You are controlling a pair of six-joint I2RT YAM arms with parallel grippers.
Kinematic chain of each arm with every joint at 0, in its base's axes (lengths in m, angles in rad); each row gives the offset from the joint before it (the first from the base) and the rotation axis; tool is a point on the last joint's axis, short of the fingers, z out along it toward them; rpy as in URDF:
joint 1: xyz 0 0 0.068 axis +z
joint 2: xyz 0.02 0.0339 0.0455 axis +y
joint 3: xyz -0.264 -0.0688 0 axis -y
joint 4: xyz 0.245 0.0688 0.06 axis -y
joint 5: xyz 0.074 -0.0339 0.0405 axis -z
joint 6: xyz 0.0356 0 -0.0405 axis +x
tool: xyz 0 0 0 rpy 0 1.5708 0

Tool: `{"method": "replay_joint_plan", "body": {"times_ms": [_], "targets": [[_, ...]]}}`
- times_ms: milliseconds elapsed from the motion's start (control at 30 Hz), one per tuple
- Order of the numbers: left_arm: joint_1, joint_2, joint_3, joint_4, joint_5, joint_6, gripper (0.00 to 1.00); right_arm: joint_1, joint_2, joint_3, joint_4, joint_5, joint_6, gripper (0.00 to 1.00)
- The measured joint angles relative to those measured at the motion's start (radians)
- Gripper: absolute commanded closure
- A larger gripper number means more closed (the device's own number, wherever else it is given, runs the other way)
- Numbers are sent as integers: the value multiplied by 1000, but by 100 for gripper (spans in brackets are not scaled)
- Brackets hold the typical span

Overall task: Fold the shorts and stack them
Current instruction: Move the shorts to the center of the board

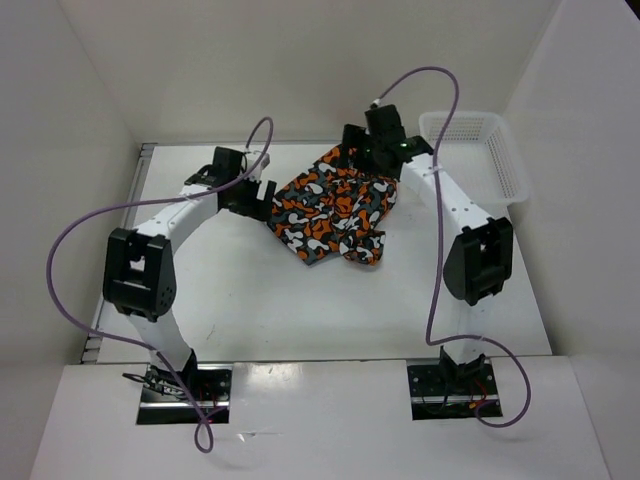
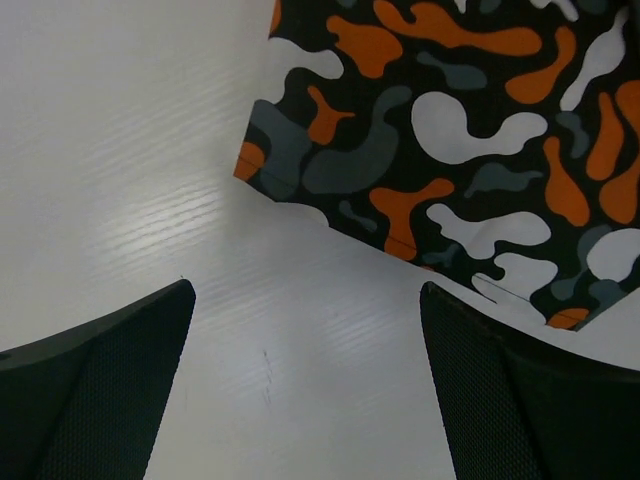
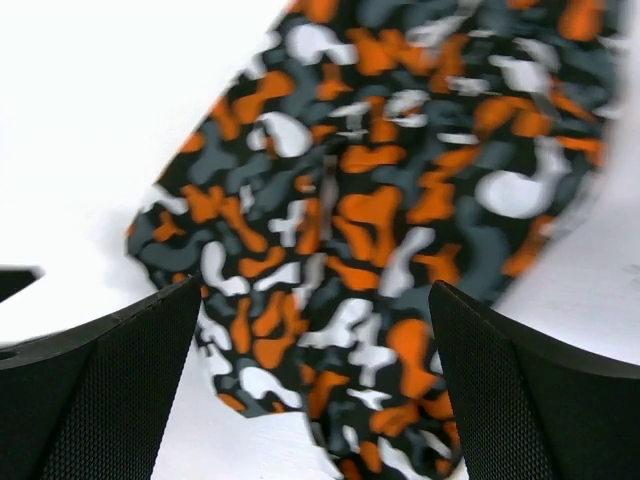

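The camouflage-print shorts (image 1: 335, 215) are laid rumpled on the table (image 1: 250, 300), toward 12 o'clock of centre; the left gripper (image 2: 310, 390) at their 9 o'clock and the right gripper (image 3: 315, 380) at their 1 o'clock are spread wide, empty; the cloth is judged light and limp, best pinched at a hemmed corner.

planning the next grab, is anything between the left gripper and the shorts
Nothing visible does. The left gripper hangs open, and only white table surface shows between its fingertips and the near hem of the shorts.
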Motion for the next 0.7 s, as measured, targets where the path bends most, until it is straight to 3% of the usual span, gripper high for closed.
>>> {"method": "replay_joint_plan", "body": {"times_ms": [200,267,433,567,633,667,700], "targets": [[-4,169,49,39,8,0,0,152,198,115,40,92,-37,0],[-5,201,50,60,-2,-1,6,177,306,202,37,124,-43,4],[-10,242,50,93,-17,-3,30,182,520,375,0,196,-53,18],[-11,250,50,103,-16,1,60,175,568,387,-48,256,-45,19],[-11,250,50,108,-13,-3,69,174,570,387,-64,295,-41,20],[-11,250,50,111,-10,-1,74,173,570,388,-68,313,-39,27],[-11,251,50,114,-9,-1,86,173,570,389,-69,329,-37,34]]}}
